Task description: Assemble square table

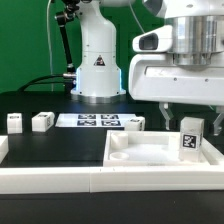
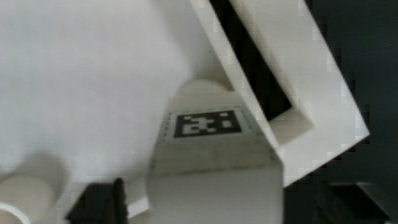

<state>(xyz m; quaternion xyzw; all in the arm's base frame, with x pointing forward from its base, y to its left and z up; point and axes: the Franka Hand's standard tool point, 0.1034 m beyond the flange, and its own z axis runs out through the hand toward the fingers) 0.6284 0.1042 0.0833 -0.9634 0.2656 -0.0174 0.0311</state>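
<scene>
One white robot arm (image 1: 97, 60) rises from its round base at twelve o'clock on the black work surface (image 1: 40, 140), with a green backdrop (image 1: 25, 40) behind it. A long white plastic rail (image 1: 50, 180) edges that surface along six o'clock in the exterior view.

Just behind the rail, between four and five o'clock of the scene, lies the white plastic square table slab with raised rims (image 1: 145, 152). In the wrist view the slab (image 2: 89, 80) fills most of the picture as a pale plane with a thin raised rim against the black surface.

The thin flat white marker board (image 1: 90, 121) lies at the centre of the surface, at about eleven o'clock from the slab.

The grey-and-white two-finger gripper (image 1: 190, 123) hangs over the slab's three o'clock end. Its dark fingers (image 1: 166, 112) stand apart, one on either side of a small white block leg with a black-and-white tag (image 1: 192, 140). A gap shows beside the leg, so the jaws are spread and grip nothing. That leg stands upright on the slab, tag facing the exterior camera. The wrist view shows the same leg (image 2: 214, 165) between the fingers (image 2: 107, 200).

Three more tagged legs sit on the black surface: one at nine o'clock (image 1: 14, 122) and one just beside it (image 1: 42, 121), both well apart from the slab, and one at the marker board's three o'clock end (image 1: 133, 122), close behind the slab's back rim.
</scene>
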